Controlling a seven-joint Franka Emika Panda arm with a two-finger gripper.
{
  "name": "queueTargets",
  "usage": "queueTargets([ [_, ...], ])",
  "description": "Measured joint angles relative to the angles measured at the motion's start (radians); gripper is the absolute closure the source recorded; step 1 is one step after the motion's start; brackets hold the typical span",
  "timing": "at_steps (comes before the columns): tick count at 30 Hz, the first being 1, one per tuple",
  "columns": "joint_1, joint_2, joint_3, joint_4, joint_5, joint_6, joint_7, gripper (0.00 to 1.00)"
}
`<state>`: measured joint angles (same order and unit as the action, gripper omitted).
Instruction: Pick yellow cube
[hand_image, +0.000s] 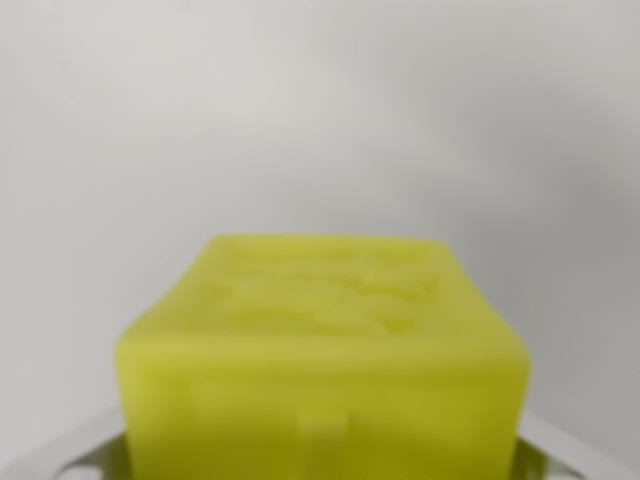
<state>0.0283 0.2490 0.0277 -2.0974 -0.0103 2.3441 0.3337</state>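
Wrist view, left to right: pale grey gripper part (75, 455) at the bottom left, then the yellow cube (320, 370) filling the lower centre, blurred, with a faint embossed pattern on its top face. Plain light surface (320, 110) behind. Can't tell whether the fingers clamp it.

Yellow cube (322, 360) on pale surface (300, 120)

No readable text, number or brand showed anywhere. The yellow cube (322, 360) bore a raised relief on top, but it was too blurred to read.
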Motion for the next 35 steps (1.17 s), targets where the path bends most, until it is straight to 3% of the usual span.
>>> queueTargets([
  [25, 0.0, -0.089, 0.0, 0.052, 0.004, -0.141, -0.003, 1.0],
  [35, 0.0, -0.092, 0.0, 0.055, 0.004, -0.147, -0.003, 1.0],
])
